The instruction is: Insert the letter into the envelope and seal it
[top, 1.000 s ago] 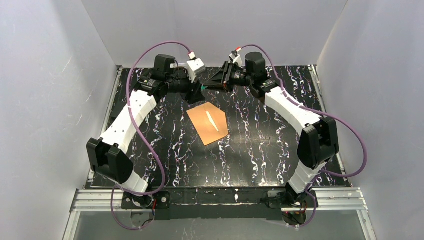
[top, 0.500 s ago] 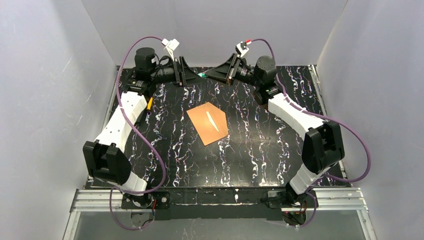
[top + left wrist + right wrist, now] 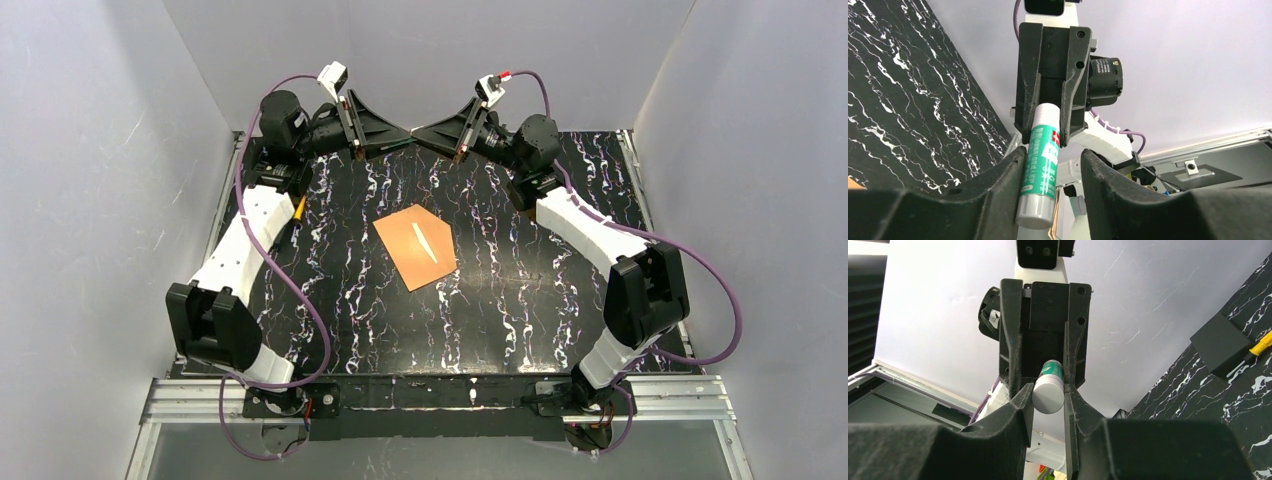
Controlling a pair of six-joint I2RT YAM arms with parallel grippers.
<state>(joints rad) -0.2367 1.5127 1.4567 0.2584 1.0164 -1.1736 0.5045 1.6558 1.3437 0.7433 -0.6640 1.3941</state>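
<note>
Envelope [image 3: 400, 247] lies flat mid-bench [image 3: 520, 310], well apart from both my tools, with a thin pale sliver on its face that I cannot identify. No letter shows as a sheet, so I judge it is inside and only the sealing is left.

On the left, my left tool [image 3: 1053, 159] is raised at the back of the bench, pointing at its partner. Its jaws stand around the green body of a glue stick [image 3: 1042, 167]. One pad touches the tube and the other shows a gap, so this is a loose cradle, not a clamp. The stick runs straight across between the two tools, in the air. On the right, my right tool [image 3: 1047, 390] is closed on the stick's pale end, both pads against it.

As I read it, the step is uncapping the stick for the flap. To do it well I should first close the left jaws squarely on the green body so nothing slips. Then I should draw the tools apart along the stick's own axis, without bending it, perhaps with a slight twist. I cannot tell which end is the cap, so I should pull gently and watch where it separates. Whichever tool ends up with the open stick should carry it down without smearing the bench.
</note>
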